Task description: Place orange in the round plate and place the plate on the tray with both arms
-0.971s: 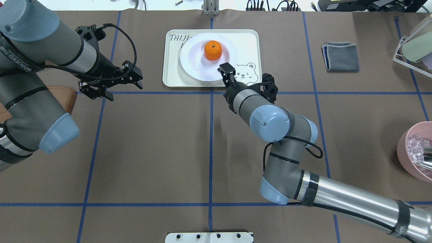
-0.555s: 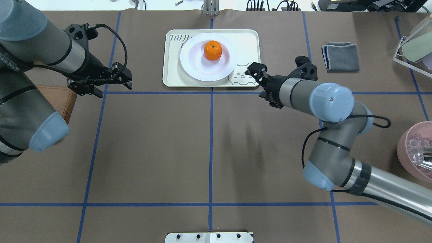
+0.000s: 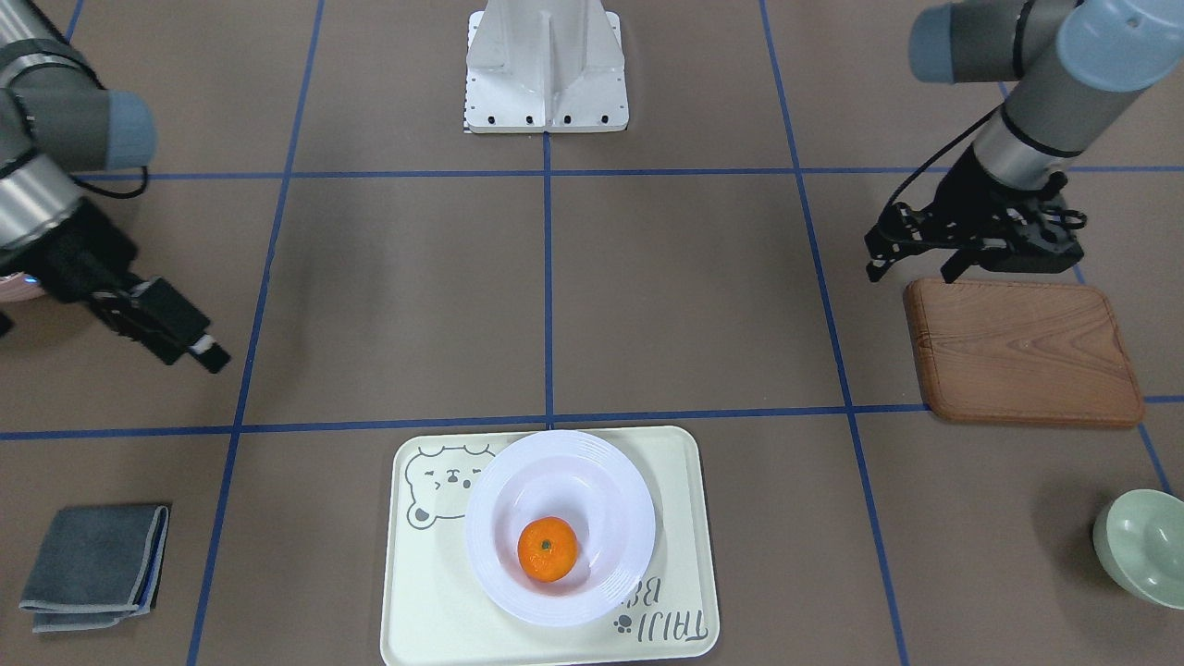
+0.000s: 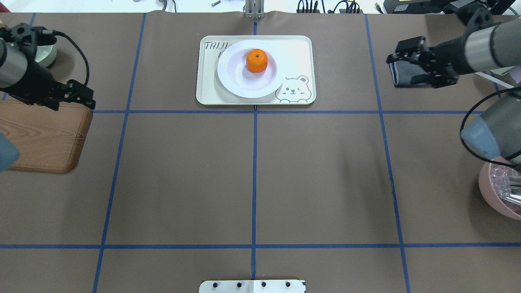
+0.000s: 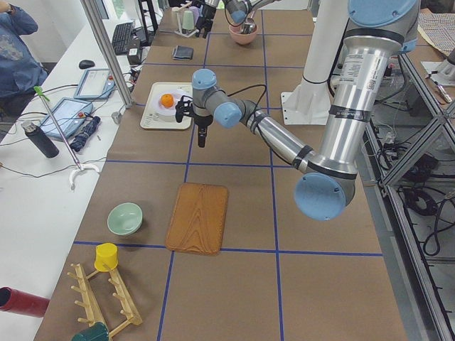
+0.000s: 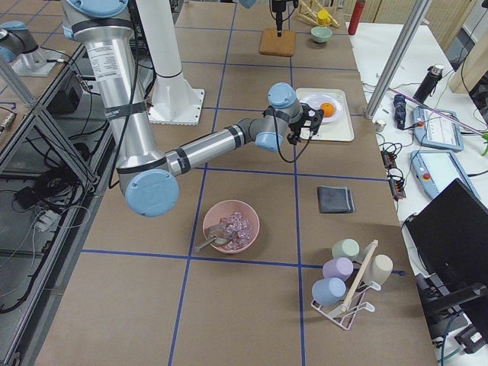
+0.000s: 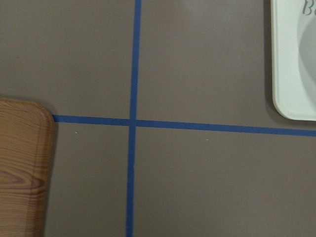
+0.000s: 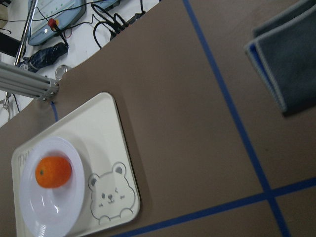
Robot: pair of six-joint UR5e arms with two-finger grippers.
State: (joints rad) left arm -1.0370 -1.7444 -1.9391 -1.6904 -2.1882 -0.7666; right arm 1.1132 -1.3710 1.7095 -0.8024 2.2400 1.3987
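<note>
The orange [image 4: 257, 61] lies in the white round plate [image 4: 240, 79], and the plate rests on the cream tray [image 4: 299, 51] at the far middle of the table. The front view shows the same: orange [image 3: 548, 549] in plate [image 3: 518, 481] on tray [image 3: 435, 610]. My left gripper [image 4: 75, 103] hangs open and empty at the wooden board's far edge, well left of the tray; its fingers [image 3: 874, 268] are spread. My right gripper [image 4: 401, 61] is open and empty above the grey cloth, far right of the tray. The right wrist view shows the orange [image 8: 53, 171].
A wooden board [image 4: 44, 136] lies at the left. A folded grey cloth [image 3: 92, 564] lies right of the tray. A pale green bowl [image 3: 1142, 546] is at the far left, a pink bowl [image 4: 498, 191] at the right edge, and a cup rack [image 6: 347, 286] beyond it.
Both arms have drawn back from the tray: the right gripper swung right from the plate's rim to above the grey cloth, the left moved left to the board. Plate and orange stayed.
</note>
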